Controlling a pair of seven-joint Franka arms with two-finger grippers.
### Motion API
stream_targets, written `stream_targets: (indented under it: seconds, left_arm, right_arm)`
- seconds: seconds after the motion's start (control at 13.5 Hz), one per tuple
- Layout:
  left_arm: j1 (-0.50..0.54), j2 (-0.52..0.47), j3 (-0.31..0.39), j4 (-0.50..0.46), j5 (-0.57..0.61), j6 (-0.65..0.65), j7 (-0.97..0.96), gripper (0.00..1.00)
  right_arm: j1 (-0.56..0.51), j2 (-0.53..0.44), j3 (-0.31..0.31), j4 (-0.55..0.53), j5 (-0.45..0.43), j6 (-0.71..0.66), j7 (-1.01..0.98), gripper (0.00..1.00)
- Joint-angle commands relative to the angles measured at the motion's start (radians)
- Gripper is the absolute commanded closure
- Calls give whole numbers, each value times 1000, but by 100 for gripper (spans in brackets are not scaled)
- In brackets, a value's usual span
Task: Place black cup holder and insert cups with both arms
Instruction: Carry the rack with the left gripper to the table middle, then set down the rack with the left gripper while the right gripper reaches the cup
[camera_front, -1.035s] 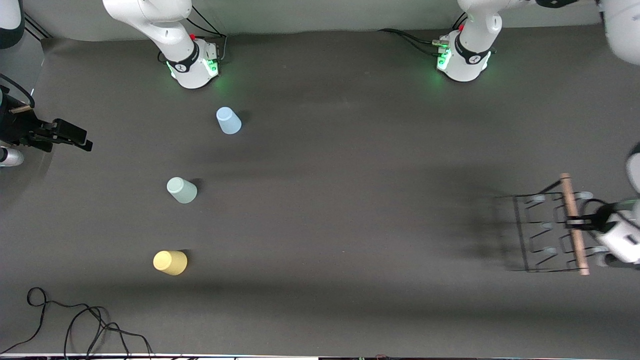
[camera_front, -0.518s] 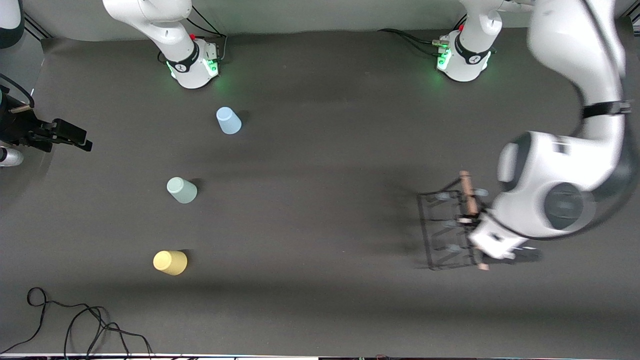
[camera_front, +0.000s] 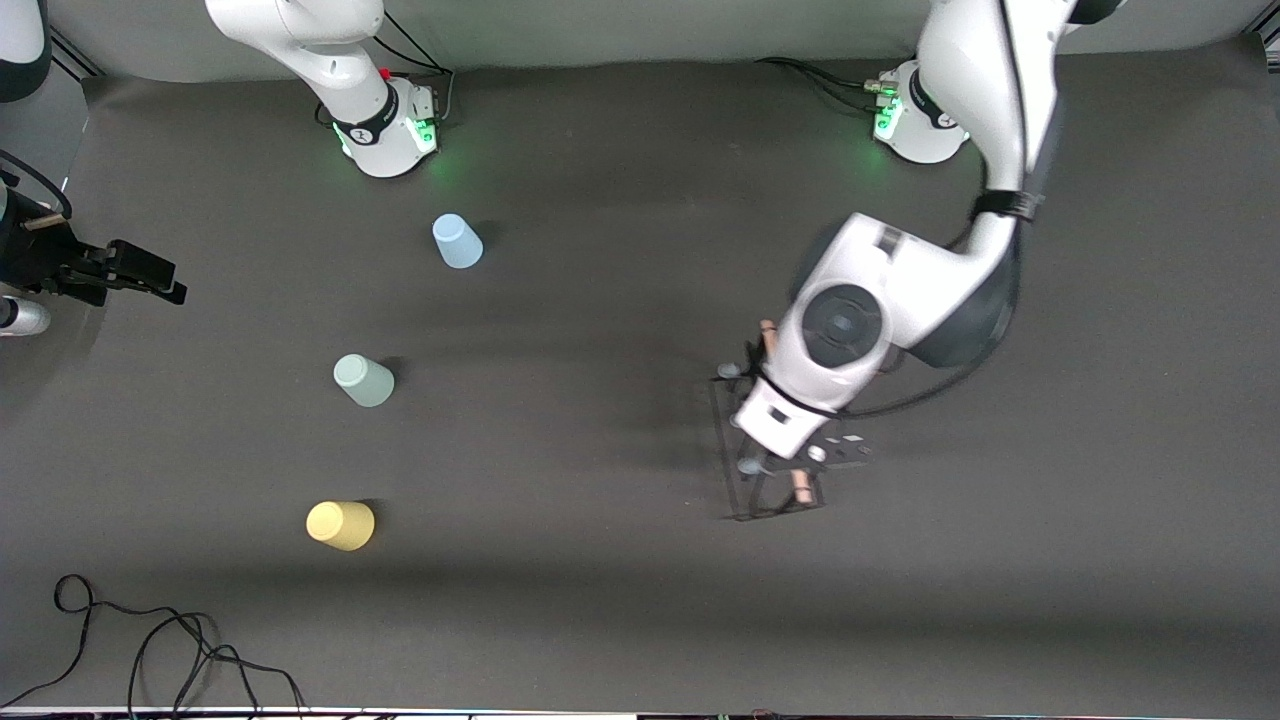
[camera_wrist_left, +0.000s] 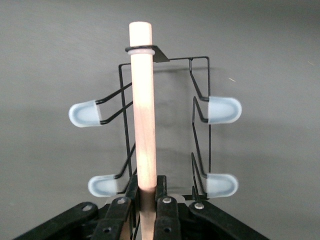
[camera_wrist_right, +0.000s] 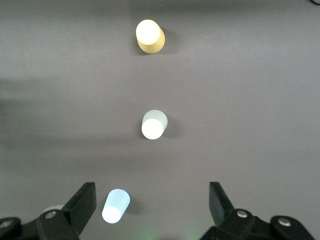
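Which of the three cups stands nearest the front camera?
The pale yellow cup; the mint green cup and the pale blue cup stand farther back, toward the arm bases.

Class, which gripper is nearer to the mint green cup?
Right. The right gripper waits open at the table's edge, at the green cup's end; the left gripper, shut on the rack's handle, is toward the left arm's end.

High front overhead, two downward wrist views
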Motion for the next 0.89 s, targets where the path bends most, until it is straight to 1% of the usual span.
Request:
stream_targets:
  seconds: [0.0, 0.07, 0.3, 0.44, 0.52, 0.74, 0.81]
  left_arm:
    - [-92, -13, 10, -2, -25, 12, -60, 100]
    - [-134, -4, 10, -2, -26, 41, -79, 100]
    - [-194, 29, 10, -7, -28, 76, -89, 100]
    - [-201, 53, 10, -7, -28, 118, -103, 100]
    - [-206, 59, 10, -8, -26, 133, -134, 100]
    - [-205, 67, 10, -7, -29, 135, -152, 100]
    - [-203, 67, 10, -7, -29, 133, -158, 100]
  right_arm:
    - [8, -3, -5, 3, 0, 1, -4, 0]
    - [8, -3, -5, 2, 0, 0, -5, 0]
    - [10, -15, -5, -10, 3, 0, -2, 0]
    - [31, -49, -6, -58, -3, 4, -1, 0]
    - [33, -81, -5, -104, -4, 30, -1, 0]
    - [65, -223, -6, -320, -12, 162, -2, 0]
    - [74, -247, -5, -363, -32, 187, -2, 0]
